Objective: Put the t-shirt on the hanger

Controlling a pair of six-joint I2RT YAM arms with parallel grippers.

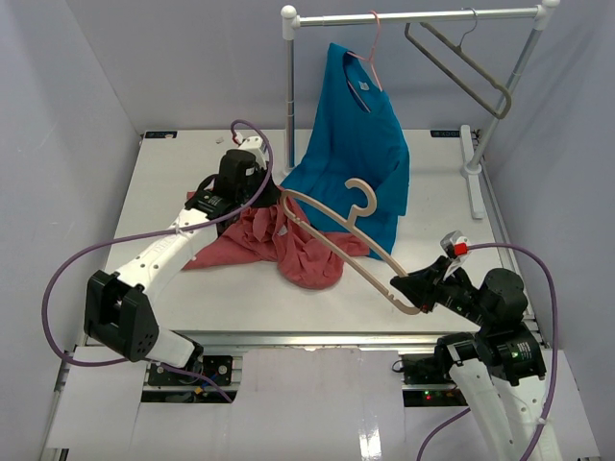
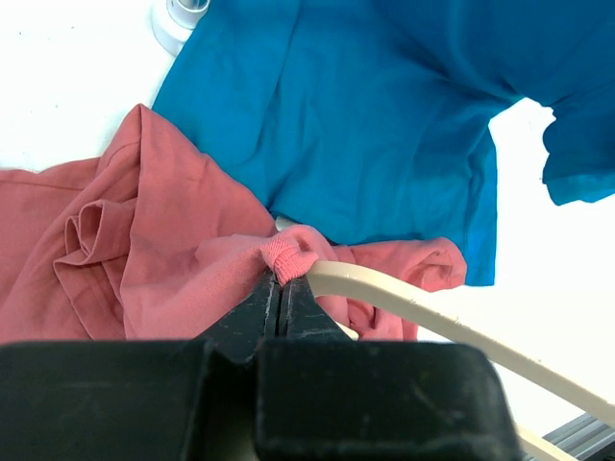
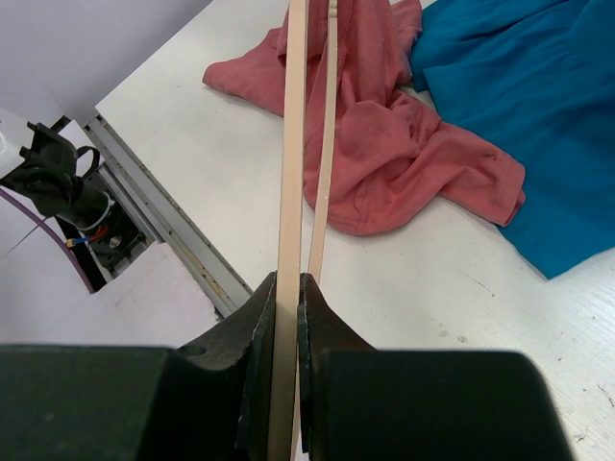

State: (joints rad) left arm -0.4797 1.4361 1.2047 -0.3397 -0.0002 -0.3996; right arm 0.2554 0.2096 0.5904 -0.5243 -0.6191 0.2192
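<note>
A red t-shirt (image 1: 298,252) lies crumpled on the white table (image 1: 240,288). My left gripper (image 1: 274,200) is shut on its ribbed collar edge, seen in the left wrist view (image 2: 280,279) with the red t-shirt (image 2: 163,250) bunched at the fingertips. The beige plastic hanger (image 1: 375,254) slants across the shirt, its left arm tip right beside the gripped collar (image 2: 432,317). My right gripper (image 1: 402,288) is shut on the hanger's right arm end; in the right wrist view the gripper (image 3: 286,283) clamps the hanger (image 3: 291,144) above the red t-shirt (image 3: 384,154).
A blue t-shirt (image 1: 356,144) hangs on a thin pink hanger (image 1: 373,48) from the white rack rail (image 1: 413,16), its hem resting on the table. A grey hanger (image 1: 461,67) hangs further right. The rack's foot (image 1: 473,173) stands at the back right.
</note>
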